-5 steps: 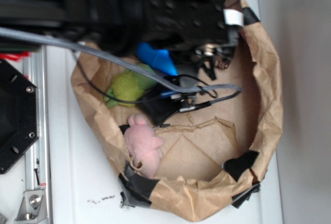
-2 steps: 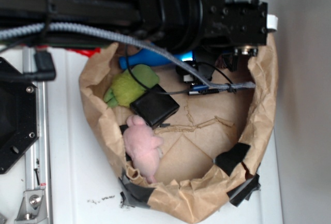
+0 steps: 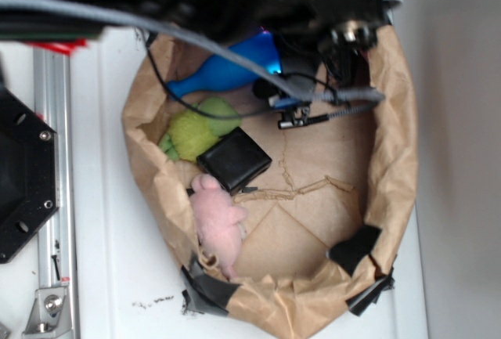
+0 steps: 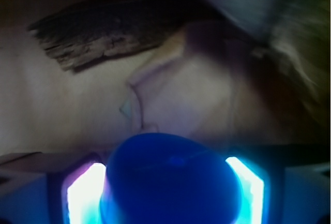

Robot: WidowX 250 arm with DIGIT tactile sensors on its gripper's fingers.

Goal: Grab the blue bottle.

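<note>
The bottle [image 3: 227, 73] is seen lying on its side at the far end of the paper bag [image 3: 395, 159], its long axis running away from the end effector [image 4: 168, 188]: the wide base is tucked in under the end effector, and the narrow neck points out beyond it toward the bag wall. In the wrist view the rounded blue body [image 4: 170, 182] fills the space between the two fingers [image 4: 83, 193], which are lit bright cyan on either side of it, so the bottle is placed squarely between them rather than off to one side. The fingers are judged to be closed in against the bottle's sides, or all but; actual contact cannot be confirmed through the glare, and whether the bottle is lifted clear of the bag floor cannot be told. From the exterior view the end effector itself is hidden under the black arm and its cable. Beyond the bottle's neck, on the side away from the arm, the green plush [image 3: 192, 131], a black box [image 3: 233, 159] and a pink plush [image 3: 218, 221] are left untouched. The grip is judged to be the thing that matters now: a smooth tapering body could slip out neck-first.
</note>
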